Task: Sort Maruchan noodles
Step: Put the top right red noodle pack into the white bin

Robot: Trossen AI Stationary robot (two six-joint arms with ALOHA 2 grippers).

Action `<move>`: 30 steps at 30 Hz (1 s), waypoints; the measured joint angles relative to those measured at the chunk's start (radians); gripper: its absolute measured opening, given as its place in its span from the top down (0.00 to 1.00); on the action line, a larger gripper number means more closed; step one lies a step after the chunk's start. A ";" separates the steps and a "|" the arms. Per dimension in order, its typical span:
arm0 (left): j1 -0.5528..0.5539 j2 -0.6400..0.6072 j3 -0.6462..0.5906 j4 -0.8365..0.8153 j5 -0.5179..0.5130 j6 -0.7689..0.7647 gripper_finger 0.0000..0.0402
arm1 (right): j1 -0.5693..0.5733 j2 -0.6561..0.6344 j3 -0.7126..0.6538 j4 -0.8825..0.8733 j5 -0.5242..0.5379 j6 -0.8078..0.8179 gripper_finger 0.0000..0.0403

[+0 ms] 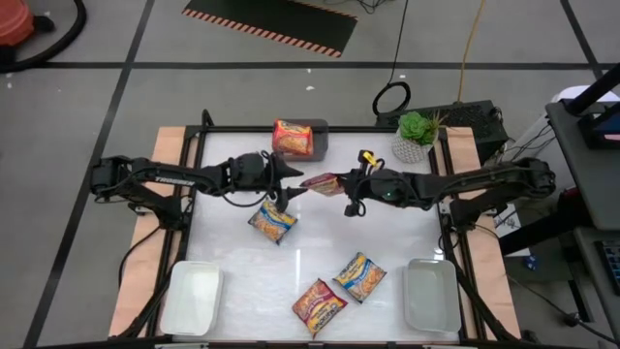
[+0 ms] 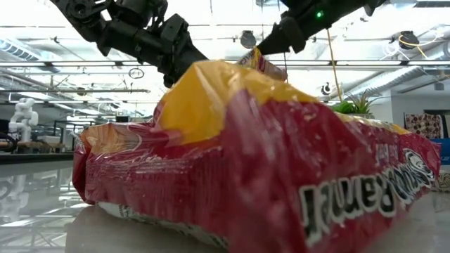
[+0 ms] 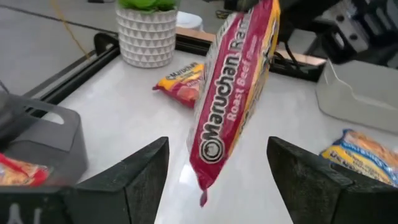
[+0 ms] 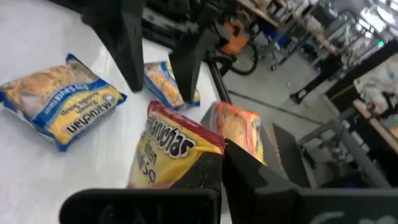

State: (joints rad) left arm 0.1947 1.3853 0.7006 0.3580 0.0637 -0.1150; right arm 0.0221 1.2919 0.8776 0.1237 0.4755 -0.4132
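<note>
**Red packet held between the two arms**

Nearest, a red packet (image 2: 267, 154) lies on the desk (image 1: 387, 242). Mid-desk, the right gripper (image 1: 341, 184) has its fingers clamped on a raised maroon packet (image 3: 233, 93). The left gripper (image 1: 288, 179) fingers (image 3: 134, 180) stand apart, flanking the packet without touching.

The red packet (image 3: 233, 93) hanging mid-air reads "Maruchan Ramen Roast Beef"; a blue packet (image 4: 59, 99) on the tabletop reads "Maruchan".

In the low view, most of the table is hidden behind 1 blurred red Maruchan packet (image 2: 267, 161), cut off at the frame's bottom.
</note>
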 joint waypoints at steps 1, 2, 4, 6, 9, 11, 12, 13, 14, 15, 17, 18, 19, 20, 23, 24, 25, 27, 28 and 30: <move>-0.001 0.000 0.000 -0.005 0.001 0.009 0.31 | 0.007 -0.003 0.000 0.000 0.000 -0.014 1.00; -0.001 0.000 0.000 -0.007 0.002 0.017 0.31 | 0.013 -0.005 0.000 0.010 0.000 -0.030 1.00; -0.001 0.000 0.000 -0.013 0.004 0.028 0.31 | 0.024 -0.005 0.000 0.032 0.000 -0.069 1.00; -0.004 0.000 0.000 -0.020 0.014 0.031 0.31 | 0.034 -0.003 0.000 0.036 0.000 -0.106 1.00; -0.014 0.001 0.000 -0.028 0.043 0.046 0.31 | 0.039 0.003 0.000 0.062 -0.001 -0.134 1.00; -0.024 0.002 0.000 -0.038 0.049 0.056 0.31 | 0.039 0.003 0.000 0.091 -0.002 -0.134 1.00; -0.029 0.002 0.000 -0.042 0.049 0.058 0.31 | 0.039 0.002 0.000 0.102 -0.002 -0.135 1.00; -0.036 0.002 0.000 -0.043 0.049 0.058 0.31 | 0.039 0.002 0.000 0.107 -0.002 -0.136 1.00; -0.042 0.002 0.000 -0.042 0.048 0.058 0.31 | 0.039 0.002 0.000 0.112 -0.003 -0.140 1.00; -0.047 0.002 0.000 -0.040 0.048 0.059 0.31 | 0.039 0.003 0.000 0.114 -0.003 -0.147 1.00; -0.058 0.002 0.000 -0.027 0.049 0.059 0.31 | 0.039 0.003 0.000 0.121 -0.004 -0.152 1.00; -0.061 0.002 0.000 -0.018 0.049 0.059 0.31 | 0.039 0.003 0.000 0.126 -0.003 -0.152 1.00; -0.064 0.002 0.000 -0.008 0.048 0.058 0.31 | 0.038 0.003 0.000 0.131 -0.004 -0.152 1.00; -0.066 0.002 0.000 0.004 0.043 0.057 0.31 | 0.038 0.007 0.000 0.140 -0.004 -0.152 1.00; -0.066 0.002 0.000 0.028 0.039 0.036 0.32 | 0.038 0.013 0.000 0.160 -0.006 -0.153 1.00; -0.066 0.002 0.000 0.030 0.037 0.035 0.33 | 0.038 0.015 0.000 0.169 -0.007 -0.153 1.00; -0.066 0.002 0.000 0.029 0.037 0.035 0.34 | 0.038 0.019 0.000 0.184 -0.007 -0.155 1.00; -0.066 0.002 0.000 0.027 0.037 0.035 0.39 | 0.038 0.022 0.000 0.192 -0.006 -0.156 1.00; -0.066 0.002 0.000 0.028 0.037 0.037 0.41 | 0.038 0.024 0.000 0.194 -0.007 -0.156 1.00; -0.066 0.002 0.000 0.028 0.037 0.043 0.47 | 0.038 0.023 0.000 0.205 -0.008 -0.156 1.00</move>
State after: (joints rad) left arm 0.1284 1.3876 0.7006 0.3859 0.1005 -0.0721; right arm 0.0601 1.3152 0.8776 0.3285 0.4679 -0.5697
